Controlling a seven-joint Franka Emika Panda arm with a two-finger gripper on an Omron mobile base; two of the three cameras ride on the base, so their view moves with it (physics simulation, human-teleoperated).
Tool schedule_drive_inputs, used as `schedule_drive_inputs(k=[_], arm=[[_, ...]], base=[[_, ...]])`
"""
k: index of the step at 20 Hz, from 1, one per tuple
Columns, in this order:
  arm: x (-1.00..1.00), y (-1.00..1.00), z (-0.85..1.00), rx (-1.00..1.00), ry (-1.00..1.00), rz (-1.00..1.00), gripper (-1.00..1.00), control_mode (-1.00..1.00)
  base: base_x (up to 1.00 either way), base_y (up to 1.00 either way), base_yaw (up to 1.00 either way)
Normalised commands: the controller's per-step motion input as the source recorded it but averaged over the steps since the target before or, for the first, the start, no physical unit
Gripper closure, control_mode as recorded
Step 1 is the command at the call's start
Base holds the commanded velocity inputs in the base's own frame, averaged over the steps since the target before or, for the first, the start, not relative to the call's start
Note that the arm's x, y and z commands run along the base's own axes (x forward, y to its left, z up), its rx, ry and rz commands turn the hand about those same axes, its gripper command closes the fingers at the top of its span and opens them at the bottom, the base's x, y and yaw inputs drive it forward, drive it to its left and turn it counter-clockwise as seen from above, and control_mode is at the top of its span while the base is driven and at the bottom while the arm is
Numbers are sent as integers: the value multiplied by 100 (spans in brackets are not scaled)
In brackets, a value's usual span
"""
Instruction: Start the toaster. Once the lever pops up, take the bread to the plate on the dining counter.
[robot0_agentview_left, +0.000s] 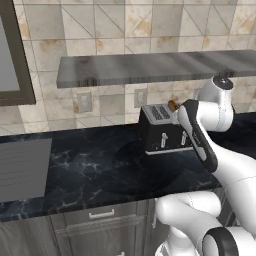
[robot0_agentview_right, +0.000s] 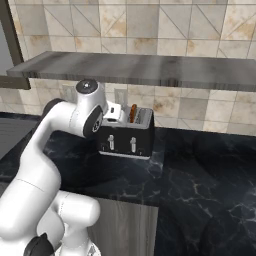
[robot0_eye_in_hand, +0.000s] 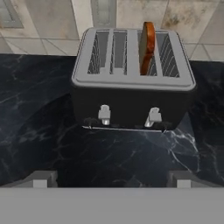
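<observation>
- The toaster (robot0_eye_in_hand: 132, 83) stands on the black marble wall countertop (robot0_agentview_left: 95, 170), close to the tiled backsplash (robot0_agentview_right: 165, 25).
- The bread (robot0_eye_in_hand: 147, 41) sits upright in a right-hand slot — its top edge pokes above the silver lid.
- Both pale levers (robot0_eye_in_hand: 104, 113) are on the front face.
- The gripper (robot0_eye_in_hand: 111, 180) hangs just before the toaster, fingers spread wide, grasping nothing.
- A grey shelf (robot0_agentview_left: 150, 67) runs above; wall outlets (robot0_agentview_left: 84, 101) sit beneath it.
</observation>
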Motion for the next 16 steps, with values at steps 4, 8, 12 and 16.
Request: schedule_drive_inputs(k=[4, 8, 12, 16], arm=[[-3, -39, -17, 0, 0, 0, -100, -100], [0, -38, -21, 0, 0, 0, -100, -100], [0, -29, -29, 0, 0, 0, -100, -100], [0, -11, -30, 0, 0, 0, -100, -100]], base=[[0, 0, 0], [0, 0, 0], [0, 0, 0], [0, 0, 0]])
